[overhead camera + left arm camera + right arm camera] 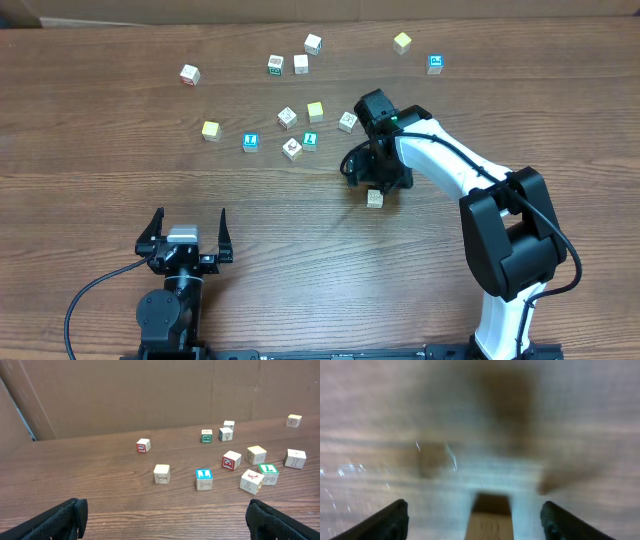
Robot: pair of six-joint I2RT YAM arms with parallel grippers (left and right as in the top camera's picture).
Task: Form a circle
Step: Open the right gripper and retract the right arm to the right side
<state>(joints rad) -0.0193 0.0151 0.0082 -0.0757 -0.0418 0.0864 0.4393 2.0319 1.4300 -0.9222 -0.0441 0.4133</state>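
While the right gripper (380, 186) hangs over a lone cube (375, 198), fingers spread and clear of it, the left gripper (186, 238) rests fully released. The other cubes lie scattered up-table, well apart. Probable step: cube placement. Next move: lift straight up without nudging it.

Overhead slanting down; left wrist low, facing same cubes (204, 480); right wrist hugging table (370, 420).
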